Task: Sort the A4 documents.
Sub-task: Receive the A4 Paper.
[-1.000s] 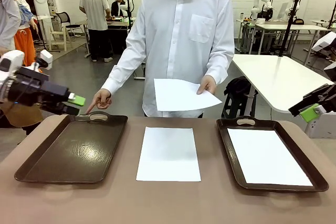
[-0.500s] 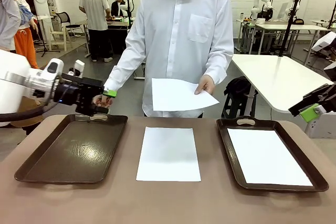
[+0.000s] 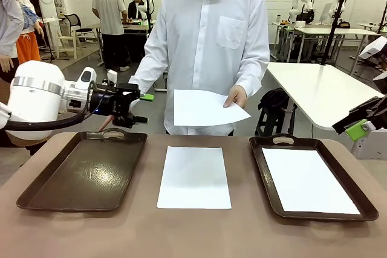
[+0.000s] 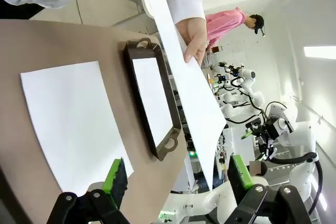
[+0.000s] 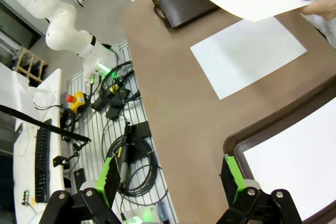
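Observation:
A person across the table holds one white A4 sheet (image 3: 205, 108) in one hand (image 3: 237, 96), above the table's far edge. A second sheet (image 3: 195, 176) lies flat on the table between two dark trays. A third sheet (image 3: 308, 179) lies inside the right tray (image 3: 261, 167). The left tray (image 3: 84, 170) holds nothing. My left gripper (image 3: 144, 108) hovers open above that tray's far handle, its fingers pointing at the held sheet's left edge and a little short of it. In the left wrist view the held sheet (image 4: 184, 77) runs edge-on above the open gripper (image 4: 178, 174). My right gripper (image 3: 355, 126) hangs open at the right edge, apart from everything.
The person's other hand (image 3: 106, 122) points down by the left tray's handle, just behind my left gripper. In the right wrist view, cables and a white arm base (image 5: 79, 40) sit beyond the table's near side. White tables stand behind the person.
My left arm has swung right from the table's left edge to above the left tray's far handle, closing on the held sheet. The right arm has stayed still.

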Controlling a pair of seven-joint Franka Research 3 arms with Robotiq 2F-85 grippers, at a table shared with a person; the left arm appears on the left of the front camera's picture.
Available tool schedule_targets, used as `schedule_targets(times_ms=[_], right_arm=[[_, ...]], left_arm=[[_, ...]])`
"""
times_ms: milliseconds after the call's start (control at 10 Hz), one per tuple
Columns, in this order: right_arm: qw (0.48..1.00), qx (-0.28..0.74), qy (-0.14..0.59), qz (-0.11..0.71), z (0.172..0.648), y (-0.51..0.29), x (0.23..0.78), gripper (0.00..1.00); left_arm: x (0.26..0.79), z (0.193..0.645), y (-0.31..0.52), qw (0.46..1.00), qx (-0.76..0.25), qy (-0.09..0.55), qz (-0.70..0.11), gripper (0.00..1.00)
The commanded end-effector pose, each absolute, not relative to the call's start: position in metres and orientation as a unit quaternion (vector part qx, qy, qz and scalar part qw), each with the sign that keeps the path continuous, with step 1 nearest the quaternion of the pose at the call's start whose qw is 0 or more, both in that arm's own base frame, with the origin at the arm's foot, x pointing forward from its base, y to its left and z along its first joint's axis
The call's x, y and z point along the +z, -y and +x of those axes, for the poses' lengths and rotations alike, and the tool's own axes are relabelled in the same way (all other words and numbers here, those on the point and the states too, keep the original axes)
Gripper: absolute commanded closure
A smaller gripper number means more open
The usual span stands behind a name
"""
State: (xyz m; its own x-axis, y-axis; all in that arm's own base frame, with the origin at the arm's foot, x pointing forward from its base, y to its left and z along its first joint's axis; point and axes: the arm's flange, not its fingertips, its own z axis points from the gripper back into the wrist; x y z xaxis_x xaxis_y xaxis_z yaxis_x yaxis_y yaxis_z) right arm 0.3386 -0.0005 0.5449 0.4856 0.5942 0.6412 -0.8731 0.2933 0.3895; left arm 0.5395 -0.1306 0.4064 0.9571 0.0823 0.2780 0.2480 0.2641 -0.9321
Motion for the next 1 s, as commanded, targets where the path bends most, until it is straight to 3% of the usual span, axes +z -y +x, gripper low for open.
schedule_targets(times_ms=[0,900], right_arm=[[0.780,0.470,0.193,0.365,0.339,0.000,0.545,0.00],[0.780,0.470,0.193,0.365,0.339,0.000,0.545,0.00]], left_arm=[[0.407,0.556,0.149,0.766,-0.036,0.124,-0.630,0.00],[0.392,0.607,0.201,0.758,-0.017,0.099,-0.645,0.00]])
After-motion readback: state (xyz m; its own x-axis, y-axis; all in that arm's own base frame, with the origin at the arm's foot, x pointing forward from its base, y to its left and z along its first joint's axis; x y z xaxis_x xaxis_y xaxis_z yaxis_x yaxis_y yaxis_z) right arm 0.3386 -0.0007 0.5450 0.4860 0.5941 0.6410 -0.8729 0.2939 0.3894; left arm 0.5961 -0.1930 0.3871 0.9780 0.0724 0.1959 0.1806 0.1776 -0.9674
